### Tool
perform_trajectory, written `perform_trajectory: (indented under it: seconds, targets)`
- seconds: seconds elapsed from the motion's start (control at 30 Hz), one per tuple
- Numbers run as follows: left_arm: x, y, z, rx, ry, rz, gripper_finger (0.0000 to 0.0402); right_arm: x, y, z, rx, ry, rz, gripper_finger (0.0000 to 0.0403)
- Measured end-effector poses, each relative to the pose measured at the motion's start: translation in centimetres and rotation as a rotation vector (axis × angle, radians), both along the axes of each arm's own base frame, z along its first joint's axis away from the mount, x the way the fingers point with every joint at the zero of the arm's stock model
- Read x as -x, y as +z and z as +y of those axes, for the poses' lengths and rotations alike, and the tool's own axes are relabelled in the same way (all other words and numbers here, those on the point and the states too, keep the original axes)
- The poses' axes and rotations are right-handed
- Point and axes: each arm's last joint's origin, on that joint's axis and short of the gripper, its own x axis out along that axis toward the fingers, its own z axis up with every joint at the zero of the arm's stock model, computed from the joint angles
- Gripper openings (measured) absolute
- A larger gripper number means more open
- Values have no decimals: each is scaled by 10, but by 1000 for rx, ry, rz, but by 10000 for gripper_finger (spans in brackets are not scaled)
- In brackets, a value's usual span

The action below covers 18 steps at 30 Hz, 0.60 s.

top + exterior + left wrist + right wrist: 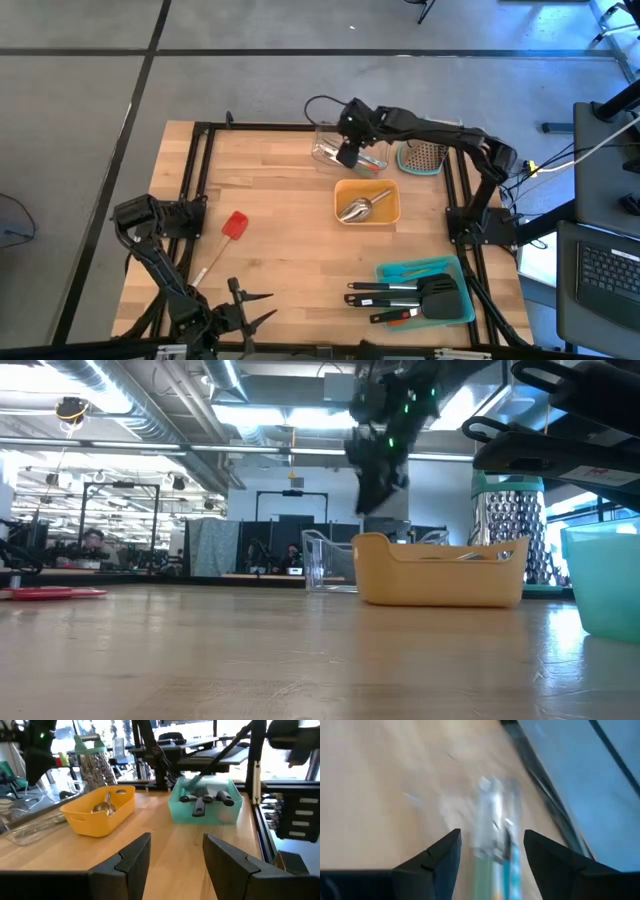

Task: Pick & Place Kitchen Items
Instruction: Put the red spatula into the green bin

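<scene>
Three trays look sorted by type: steel scoop (357,208) in the orange plastic tray (392,213), black spatulas (425,293) in the teal one (465,298), right gripper (346,156) open over the clear tray (322,152), teal-and-green-handled utensils (494,870) below; left gripper (174,855) idles open near the red silicone spatula (235,226)

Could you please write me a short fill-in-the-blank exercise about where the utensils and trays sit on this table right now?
1. The steel scoop lies in the ____ tray.
2. The black spatulas rest in the ____ tray.
3. The red spatula lies on the bare table, nearer the ____ hand.
4. The right hand hovers with open fingers above the ____ tray.

Missing words: orange; teal; left; clear
</scene>
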Motion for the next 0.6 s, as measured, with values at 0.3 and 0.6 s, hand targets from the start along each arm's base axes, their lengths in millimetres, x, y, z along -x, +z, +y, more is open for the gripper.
perform_trajectory:
  seconds: [0.3,0.6]
  targets:
    - [7,-1,1,-7,60,-67,145,-24,36,67,-162,337,-191,220]
    - [-24,-41,13,431,-204,441,111,-34,35,135,-200,511,-153,220]
